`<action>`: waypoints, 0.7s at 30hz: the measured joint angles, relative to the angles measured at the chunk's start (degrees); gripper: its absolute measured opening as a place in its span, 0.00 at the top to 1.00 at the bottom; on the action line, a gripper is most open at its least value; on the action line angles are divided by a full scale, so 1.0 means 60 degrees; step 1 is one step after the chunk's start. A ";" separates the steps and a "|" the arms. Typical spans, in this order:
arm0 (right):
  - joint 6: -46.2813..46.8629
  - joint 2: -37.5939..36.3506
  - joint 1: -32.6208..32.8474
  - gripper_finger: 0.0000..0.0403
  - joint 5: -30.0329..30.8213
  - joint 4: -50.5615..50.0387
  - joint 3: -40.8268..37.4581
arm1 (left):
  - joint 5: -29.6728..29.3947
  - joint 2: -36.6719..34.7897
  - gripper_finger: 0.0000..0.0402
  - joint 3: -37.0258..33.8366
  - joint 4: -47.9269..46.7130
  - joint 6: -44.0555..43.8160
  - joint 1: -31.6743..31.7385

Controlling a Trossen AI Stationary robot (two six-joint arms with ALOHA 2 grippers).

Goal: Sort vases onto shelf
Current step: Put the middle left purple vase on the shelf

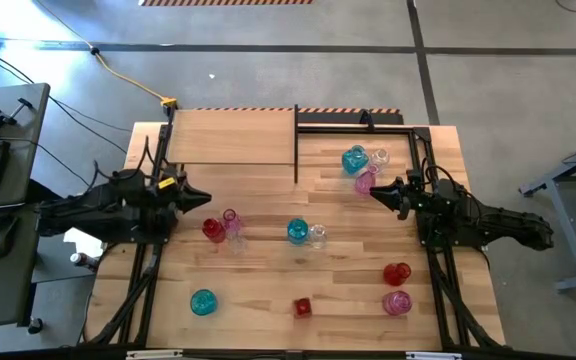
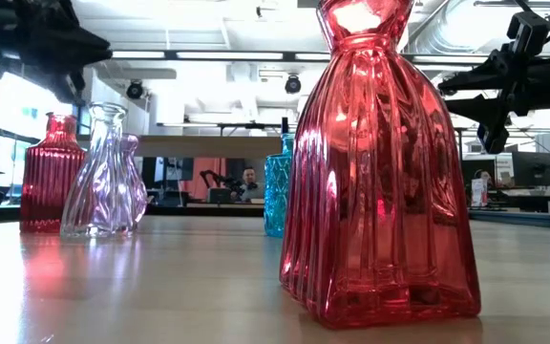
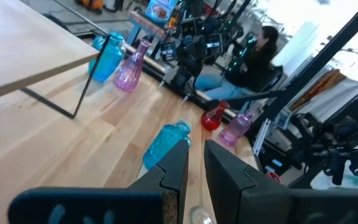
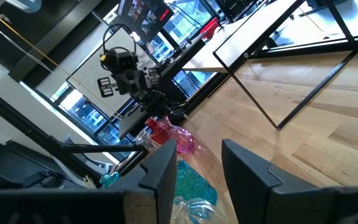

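Several small glass vases stand on their bases on the plank tabletop. A teal vase (image 1: 354, 160), a clear vase (image 1: 378, 158) and a pink vase (image 1: 365, 182) stand by the right gripper. A red vase (image 1: 213, 229) and a pale pink vase (image 1: 232, 222) stand near the left gripper. A teal vase (image 1: 297, 231) and a clear vase (image 1: 317, 236) are mid-table. The shelf (image 1: 228, 137) sits at the far left. My left gripper (image 1: 206, 200) (image 3: 194, 168) hovers nearly closed above the table. My right gripper (image 1: 376, 190) (image 4: 197, 168) is open beside the pink vase, which is not between its fingers.
More vases stand toward the near edge: a red vase (image 1: 397, 273), a pink vase (image 1: 396, 302), a teal vase (image 1: 203, 301) and a red vase (image 1: 302, 307) that looms large as the red vase (image 2: 380, 172) in the low view. The shelf's black frame (image 1: 358, 125) runs along the far edge. A seated person (image 3: 253, 56) is beyond the table.
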 joint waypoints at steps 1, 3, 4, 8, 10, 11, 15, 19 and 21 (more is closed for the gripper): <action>0.0000 0.0003 0.0000 0.71 0.0000 0.0000 0.0000 | -0.0028 0.0165 0.89 0.0214 -0.0180 0.0000 0.0000; 0.0000 0.0003 -0.0001 0.71 0.0000 0.0000 0.0000 | -0.0065 0.0546 0.89 0.0656 -0.0506 0.0000 0.0000; 0.0000 0.0000 -0.0004 0.71 0.0000 0.0000 0.0000 | -0.0078 0.0750 0.89 0.0877 -0.0683 0.0000 0.0004; 0.0000 0.0003 -0.0002 0.71 0.0000 0.0000 0.0000 | -0.0095 0.1692 0.89 0.1853 -0.1489 0.0109 0.0004; 0.0000 0.0001 -0.0001 0.71 0.0000 0.0000 0.0000 | -0.0111 0.2205 0.89 0.2367 -0.1899 0.0234 0.0004; 0.0000 0.0001 -0.0002 0.71 0.0000 0.0000 0.0000 | -0.0123 0.2466 0.89 0.2625 -0.2089 0.0338 0.0004; 0.0000 0.0004 -0.0002 0.71 0.0000 0.0000 0.0000 | -0.0360 0.3455 0.89 0.3554 -0.2971 0.0911 0.0004; 0.0000 0.0007 -0.0002 0.71 0.0000 0.0000 0.0000 | -0.0485 0.4329 0.89 0.4266 -0.3547 0.1340 0.0004; 0.0000 0.0007 -0.0001 0.71 0.0000 0.0000 0.0000 | -0.0509 0.4708 0.89 0.4557 -0.3806 0.1472 0.0004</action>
